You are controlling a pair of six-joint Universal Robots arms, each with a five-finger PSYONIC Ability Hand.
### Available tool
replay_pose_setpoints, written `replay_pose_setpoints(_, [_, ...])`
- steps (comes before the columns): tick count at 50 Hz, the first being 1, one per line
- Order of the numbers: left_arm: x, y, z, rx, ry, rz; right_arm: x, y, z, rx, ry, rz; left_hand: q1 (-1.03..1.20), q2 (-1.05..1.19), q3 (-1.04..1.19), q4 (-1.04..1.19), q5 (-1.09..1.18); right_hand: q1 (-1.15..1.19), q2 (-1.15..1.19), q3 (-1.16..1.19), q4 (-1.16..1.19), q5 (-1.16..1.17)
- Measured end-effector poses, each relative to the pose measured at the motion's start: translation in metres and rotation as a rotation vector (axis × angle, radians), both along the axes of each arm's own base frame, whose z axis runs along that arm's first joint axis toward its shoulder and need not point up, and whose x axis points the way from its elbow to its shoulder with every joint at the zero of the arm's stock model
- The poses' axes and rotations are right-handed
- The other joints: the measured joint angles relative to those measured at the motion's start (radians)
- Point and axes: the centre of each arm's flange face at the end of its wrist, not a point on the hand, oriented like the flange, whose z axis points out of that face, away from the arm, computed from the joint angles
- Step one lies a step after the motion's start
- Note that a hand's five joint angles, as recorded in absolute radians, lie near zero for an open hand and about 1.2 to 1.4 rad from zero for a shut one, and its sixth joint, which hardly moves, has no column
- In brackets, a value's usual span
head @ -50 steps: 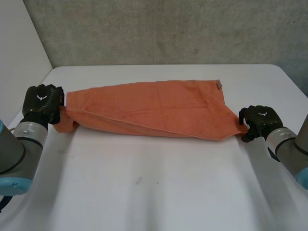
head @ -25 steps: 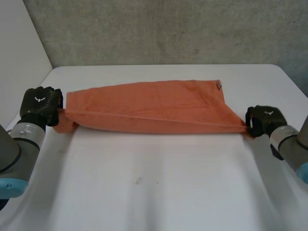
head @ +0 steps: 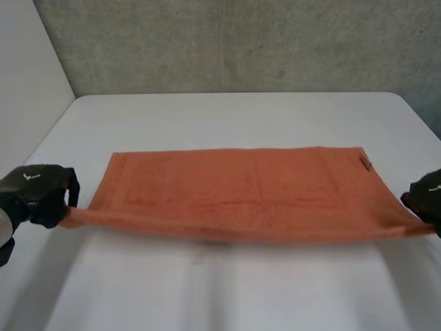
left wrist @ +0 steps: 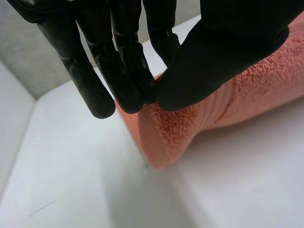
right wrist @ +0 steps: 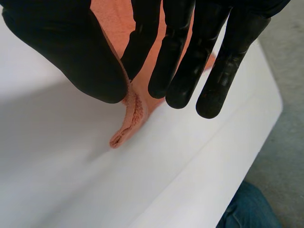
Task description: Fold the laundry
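**Orange towel** [head: 241, 186], spread crosswise over the middle of the white desk [head: 227, 296], with its long edges running from one arm's side to the other. The far long edge lies flat on the desk. The near long edge is drawn into a straight line between the left robot hand [head: 36, 196] and the right robot hand [head: 427, 200]. This edge is held up well above the surface. A small tag [head: 363, 163] sits at the far corner on the robot's right side.

**Left robot hand:** at the near corner on the robot's left, clamped on the towel. In the left wrist view its thumb [left wrist: 223, 52] presses the terry border against the straight fingers [left wrist: 128, 76]. The cloth bunches into a thick fold just below the pinch, above bare desk.

**Right robot hand:** at the near corner on the robot's right, likewise clamped on the towel. In the right wrist view the thumb [right wrist: 71, 52] and the fingers [right wrist: 178, 66] pinch the doubled hem. The rounded tip of the hem pokes out beneath them, over the desk.

**Surroundings:** the two hands sit at the outer ends of the towel, well apart. A grey concrete wall [head: 241, 41] stands behind the desk, and a pale panel [head: 27, 83] borders it on the robot's left. Past the desk's edge in the right wrist view lies a patch of blue, denim-like cloth [right wrist: 247, 209].
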Motion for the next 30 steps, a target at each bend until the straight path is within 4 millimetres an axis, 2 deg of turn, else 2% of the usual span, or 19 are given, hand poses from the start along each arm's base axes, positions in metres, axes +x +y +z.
replay_pose_setpoints(4, [-0.001,0.001,-0.001,0.004,-0.009,-0.045,-0.001,0.0,0.0,0.006,0.007,0.005,0.0,0.0,0.0,0.0,0.0,0.0,0.0,0.0,0.0,0.001])
replay_pose_setpoints(8, [-0.002,-0.009,-0.007,-0.017,-0.028,-0.073,-0.001,-0.011,-0.005,-0.019,-0.009,-0.002,0.0,0.0,0.0,0.0,0.0,0.0,0.0,0.0,0.0,0.001])
replay_pose_setpoints(9, [-0.002,-0.02,-0.013,-0.037,-0.039,-0.083,0.002,-0.023,-0.013,-0.047,-0.025,-0.002,0.0,0.0,0.0,0.0,0.0,0.0,0.0,0.0,0.0,0.001])
replay_pose_setpoints(11, [-0.003,-0.028,-0.016,-0.05,-0.043,-0.089,0.003,-0.027,-0.016,-0.057,-0.031,0.0,0.0,0.0,0.0,0.0,0.0,0.0,0.0,0.0,0.0,0.001])
replay_pose_setpoints(16, [-0.019,-0.072,-0.036,-0.13,-0.058,-0.128,0.031,-0.069,-0.039,-0.181,-0.073,0.052,0.0,0.0,0.0,0.0,0.0,0.0,0.0,0.001,0.0,0.003])
replay_pose_setpoints(23, [-0.041,-0.119,-0.053,-0.235,-0.068,-0.127,0.062,-0.115,-0.06,-0.344,-0.08,0.086,0.0,0.0,0.0,0.0,0.0,0.0,0.0,0.001,0.0,0.006])
replay_pose_setpoints(24, [-0.046,-0.133,-0.057,-0.268,-0.07,-0.115,0.07,-0.129,-0.065,-0.397,-0.082,0.094,0.0,0.0,0.0,0.0,0.0,0.0,0.0,0.001,0.0,0.006])
replay_pose_setpoints(30, [-0.056,-0.164,-0.066,-0.338,-0.075,-0.087,0.084,-0.16,-0.076,-0.526,-0.091,0.11,0.0,0.0,0.0,0.0,0.0,0.0,0.0,0.001,0.0,0.006])
